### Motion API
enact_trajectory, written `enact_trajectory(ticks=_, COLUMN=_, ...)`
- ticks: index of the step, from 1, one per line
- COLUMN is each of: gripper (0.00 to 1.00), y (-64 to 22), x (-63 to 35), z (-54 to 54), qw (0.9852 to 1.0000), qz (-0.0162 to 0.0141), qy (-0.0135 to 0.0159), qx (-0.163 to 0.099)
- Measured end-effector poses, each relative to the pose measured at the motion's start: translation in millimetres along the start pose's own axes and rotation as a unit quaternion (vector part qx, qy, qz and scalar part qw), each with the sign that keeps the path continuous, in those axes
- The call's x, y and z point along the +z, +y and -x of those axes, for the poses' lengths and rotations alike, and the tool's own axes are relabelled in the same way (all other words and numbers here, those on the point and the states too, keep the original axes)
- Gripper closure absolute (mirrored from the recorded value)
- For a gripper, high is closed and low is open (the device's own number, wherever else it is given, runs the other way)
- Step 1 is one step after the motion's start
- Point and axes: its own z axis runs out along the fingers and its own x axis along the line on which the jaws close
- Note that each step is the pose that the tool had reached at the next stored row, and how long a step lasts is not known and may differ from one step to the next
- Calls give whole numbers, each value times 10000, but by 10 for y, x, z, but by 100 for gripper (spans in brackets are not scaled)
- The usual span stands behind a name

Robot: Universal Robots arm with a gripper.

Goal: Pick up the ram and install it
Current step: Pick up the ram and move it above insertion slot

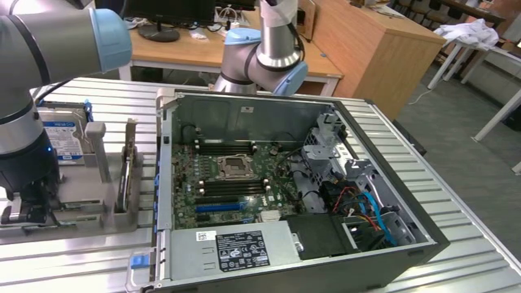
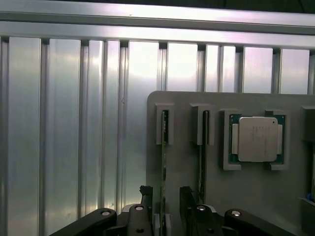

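The claw [image 2: 165,192] is partly open. Its two dark fingers [image 2: 186,196] stand on either side of the ram [image 2: 163,147], with a gap showing on each side, so nothing is gripped. The ram stands on its long edge in a narrow slot of a grey holder [image 2: 184,162], seen edge-on as a thin green strip. Its far end sits in a raised grey bracket.

Just beside it, in a parallel slot, a second, darker card [image 2: 203,147] also stands on edge. Beyond that card a square CPU [image 2: 257,139] with a silver lid lies flat in its own recess of the holder.

In the exterior view the claw [image 1: 26,210] is down at the holder [image 1: 82,201], which sits near the edge of the slotted aluminium bench [image 1: 460,195] on the exterior view's left. An upright hard drive [image 1: 63,139] with a blue-white label stands in the holder behind the arm.

An open computer case [image 1: 407,241] takes up the middle of the bench, well apart from the claw. Its motherboard [image 1: 204,177] lies exposed, with an empty CPU socket [image 1: 236,165] at its centre and dark memory slots [image 1: 224,146] beside it. A labelled power supply [image 1: 236,247] is at the near end of the case.
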Motion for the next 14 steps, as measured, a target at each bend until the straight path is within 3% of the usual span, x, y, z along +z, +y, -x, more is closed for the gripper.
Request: enact_trajectory(ticks=14, gripper=64, y=1, x=95, z=-2, qw=10000, qz=0, qy=0, qx=0)
